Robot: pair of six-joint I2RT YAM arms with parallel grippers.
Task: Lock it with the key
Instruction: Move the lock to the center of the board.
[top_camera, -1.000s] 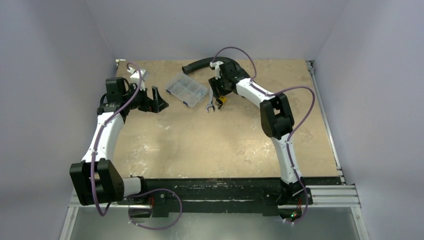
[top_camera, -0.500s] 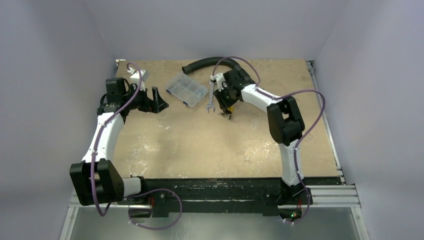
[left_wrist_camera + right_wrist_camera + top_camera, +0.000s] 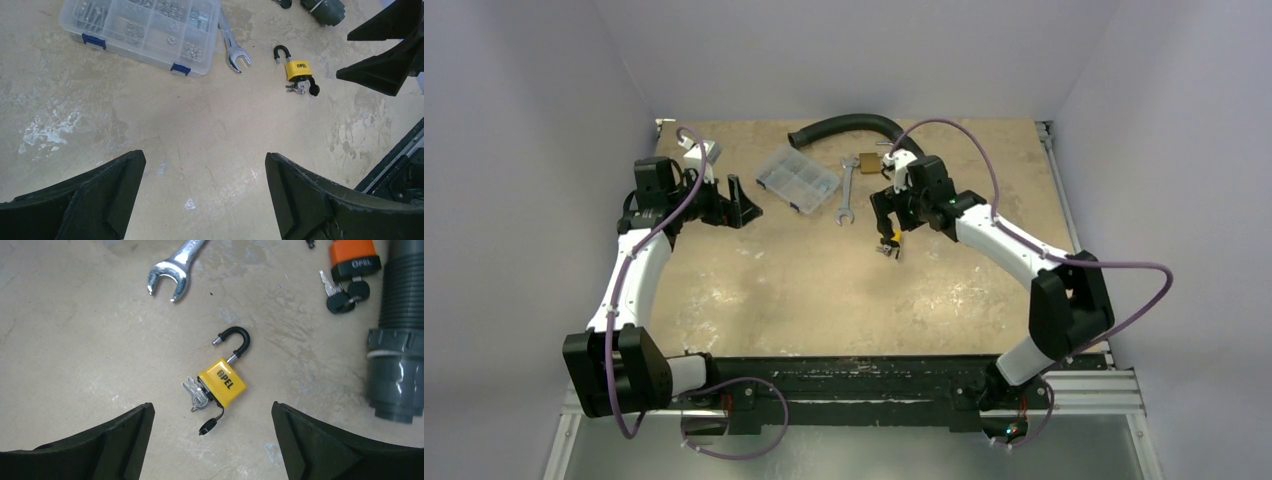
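A yellow padlock (image 3: 223,381) lies on the table with its black shackle (image 3: 236,342) swung open. Silver keys (image 3: 196,392) and a black tab (image 3: 210,425) sit at its base; I cannot tell whether a key is in the keyhole. My right gripper (image 3: 212,412) is open and empty, hovering well above the lock. From above, the lock (image 3: 891,239) shows just below this gripper (image 3: 888,214). My left gripper (image 3: 202,165) is open and empty far to the left (image 3: 742,198); its view shows the lock (image 3: 298,70) at a distance.
A second, orange-topped padlock (image 3: 352,255) with black-headed keys (image 3: 341,296) lies at the back, next to a grey corrugated hose (image 3: 397,330). A wrench (image 3: 846,190) and a clear parts box (image 3: 797,178) lie left of the yellow lock.
My right arm has swung out to the right and its gripper has come nearer. The yellow padlock now lies nearer the front than before. The left arm has not moved.
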